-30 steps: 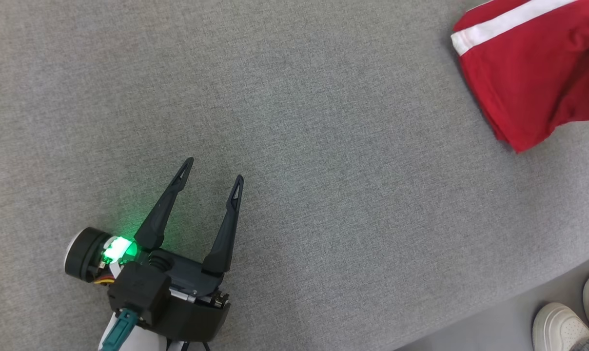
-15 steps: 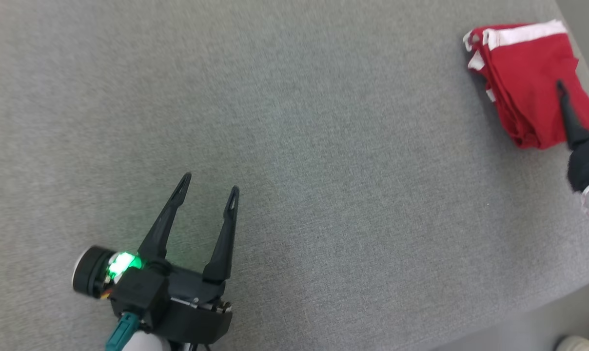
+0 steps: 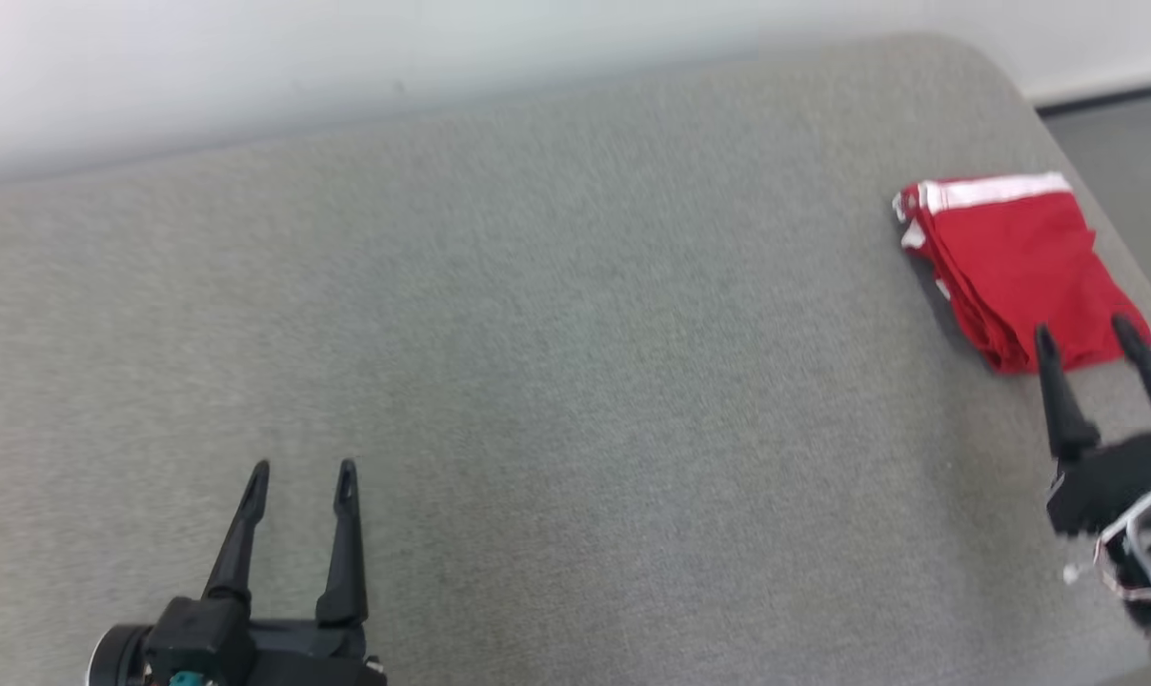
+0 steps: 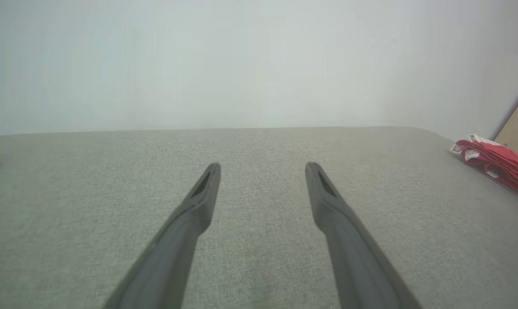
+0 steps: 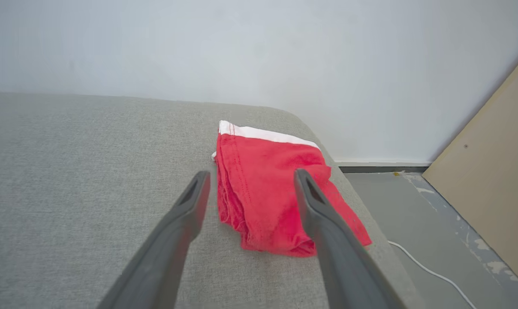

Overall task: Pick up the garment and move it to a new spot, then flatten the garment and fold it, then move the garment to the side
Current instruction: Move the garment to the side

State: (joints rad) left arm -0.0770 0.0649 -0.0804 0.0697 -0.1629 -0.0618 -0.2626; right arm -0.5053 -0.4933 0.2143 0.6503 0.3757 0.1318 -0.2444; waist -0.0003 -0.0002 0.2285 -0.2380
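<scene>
Red shorts (image 3: 1009, 267), seemingly folded, lie at the grey cushion's (image 3: 575, 333) far right corner, just beyond the right gripper (image 3: 1082, 326), its jaws apart and empty like the left gripper's (image 3: 303, 466), so the side placement looks done and only backing away is called for.

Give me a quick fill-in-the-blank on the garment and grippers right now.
1. The folded garment is red with a ____ band.
2. It lies near the ____ edge of the grey surface in the head view.
3. The right gripper holds ____.
4. The left gripper has its jaws ____.
Missing: white; right; nothing; open.
</scene>
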